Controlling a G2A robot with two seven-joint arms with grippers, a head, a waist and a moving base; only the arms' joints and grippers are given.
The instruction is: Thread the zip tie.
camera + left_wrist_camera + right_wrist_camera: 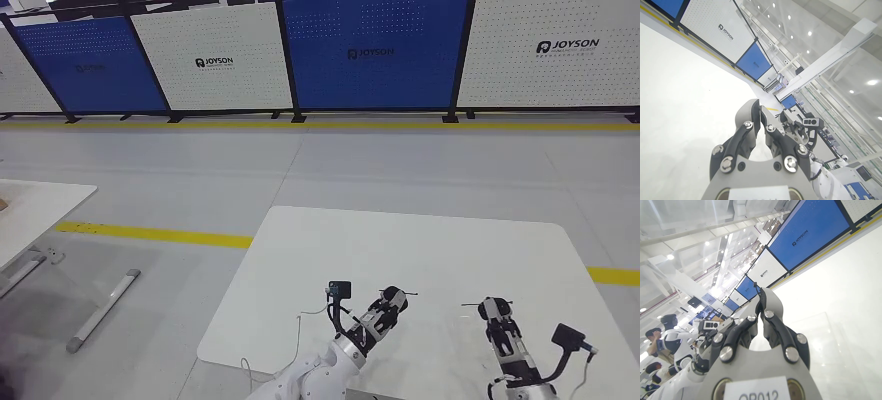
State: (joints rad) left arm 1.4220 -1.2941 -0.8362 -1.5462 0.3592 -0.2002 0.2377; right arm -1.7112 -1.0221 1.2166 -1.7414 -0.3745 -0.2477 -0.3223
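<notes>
The broad white rectangular table has both arms over its near edge, well apart from each other. The left grey-and-black two-fingered gripper points up and away from the tabletop, its ribbed pads pressed together at the tips. In the top view a fine dark sliver pokes from its tip, too small to tell what it is, and its own wrist view shows nothing plain between the pads. The right grey-and-black gripper is tilted upward too and is pinched narrow on a thin black plastic zip tie. The tie's small square head stands just beyond the fingertips, and its strap runs down between the pads. By my judgement the tie is picked up and held, but no loop is formed and the tail is not in the head. The two grippers would have to come close together before threading could begin, so most of the task is left.
</notes>
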